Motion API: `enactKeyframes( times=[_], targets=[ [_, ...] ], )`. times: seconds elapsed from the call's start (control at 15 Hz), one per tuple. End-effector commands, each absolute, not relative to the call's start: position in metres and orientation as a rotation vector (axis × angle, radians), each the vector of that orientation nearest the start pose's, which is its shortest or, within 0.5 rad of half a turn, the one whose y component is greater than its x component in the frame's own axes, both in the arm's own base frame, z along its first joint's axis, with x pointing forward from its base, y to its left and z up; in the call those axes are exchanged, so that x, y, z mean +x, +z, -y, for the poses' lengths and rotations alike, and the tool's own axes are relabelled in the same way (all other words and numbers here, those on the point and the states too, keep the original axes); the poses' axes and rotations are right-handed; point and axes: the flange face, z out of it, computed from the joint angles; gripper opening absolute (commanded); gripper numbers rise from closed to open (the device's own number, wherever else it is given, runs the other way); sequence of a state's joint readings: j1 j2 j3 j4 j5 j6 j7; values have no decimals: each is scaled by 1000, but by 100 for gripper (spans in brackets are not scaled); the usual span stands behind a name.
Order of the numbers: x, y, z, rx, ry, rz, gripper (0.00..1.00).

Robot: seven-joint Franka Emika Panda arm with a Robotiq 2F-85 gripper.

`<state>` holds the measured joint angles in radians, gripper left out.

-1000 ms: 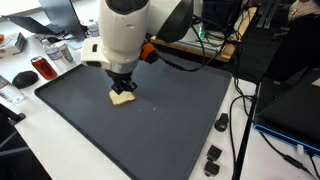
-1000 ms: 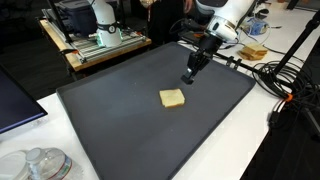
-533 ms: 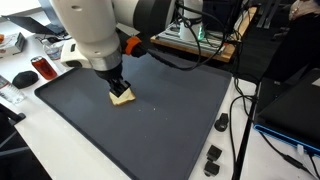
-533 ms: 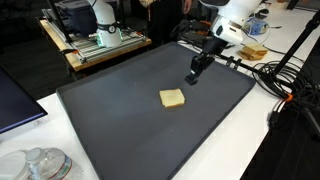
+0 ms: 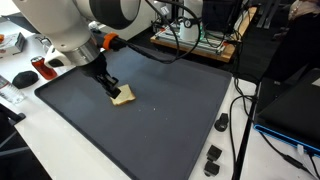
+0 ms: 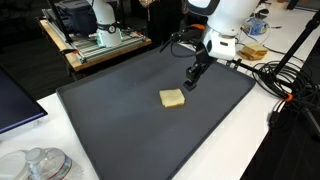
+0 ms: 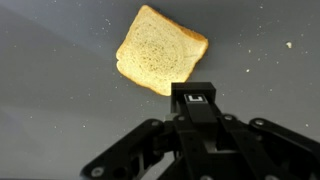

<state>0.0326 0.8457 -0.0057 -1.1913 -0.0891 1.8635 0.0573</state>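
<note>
We hover our gripper (image 6: 190,82), fingers closed on a black object, just beside the bread slice (image 6: 173,98) lying flat on the dark mat (image 6: 120,120), so it is not yet grasped.

The bread slice (image 6: 172,97) lies on the mat (image 6: 110,110), pincer (image 6: 189,83) seemingly just beside it.

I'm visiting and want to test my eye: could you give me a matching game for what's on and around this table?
Things:
1. toast
2. mat
3. gripper
4. red object

Descriptions:
A. dark grey, covers part of the table
B. hangs above the mat, beside the toast
C. lies flat on the mat
D. off the mat, past its edge

Pairs: 1-C, 2-A, 3-B, 4-D
</note>
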Motion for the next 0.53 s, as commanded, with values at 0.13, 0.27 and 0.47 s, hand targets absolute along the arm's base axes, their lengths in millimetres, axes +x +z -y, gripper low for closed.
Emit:
enactKeyframes(
  times=[0.13, 0.27, 0.47],
  targets=[
    [745, 249, 13, -3054, 262, 125, 5],
    [744, 246, 21, -2998, 255, 169, 5],
    [744, 241, 33, -2937, 246, 200, 5]
  ],
)
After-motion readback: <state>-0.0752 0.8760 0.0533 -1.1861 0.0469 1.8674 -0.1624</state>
